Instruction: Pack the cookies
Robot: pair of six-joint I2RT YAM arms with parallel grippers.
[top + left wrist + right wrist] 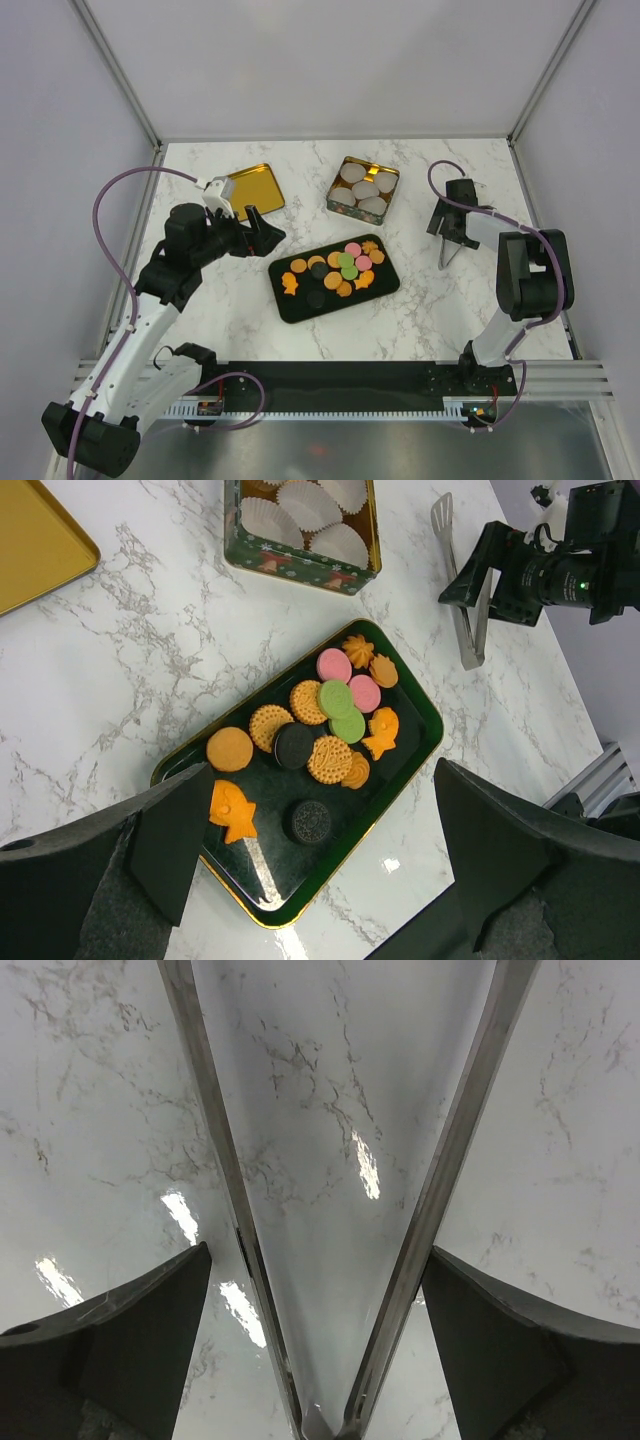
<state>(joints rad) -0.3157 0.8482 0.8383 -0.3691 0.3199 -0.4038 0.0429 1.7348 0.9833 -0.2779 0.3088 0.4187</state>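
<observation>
The right gripper [315,1260] hangs spread wide astride the metal tongs [215,1160], one tong arm just inside each finger, nothing grasped yet. The cookies [335,270] lie well to its left, on the dark tray [290,308]. I judge this to be the tool pick-up step; next it must close on the tongs and lift them level.

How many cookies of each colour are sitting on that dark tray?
Orange cookies: 9
Pink cookies: 2
Green cookies: 2
Dark brown cookies: 2
Total: 15
</observation>
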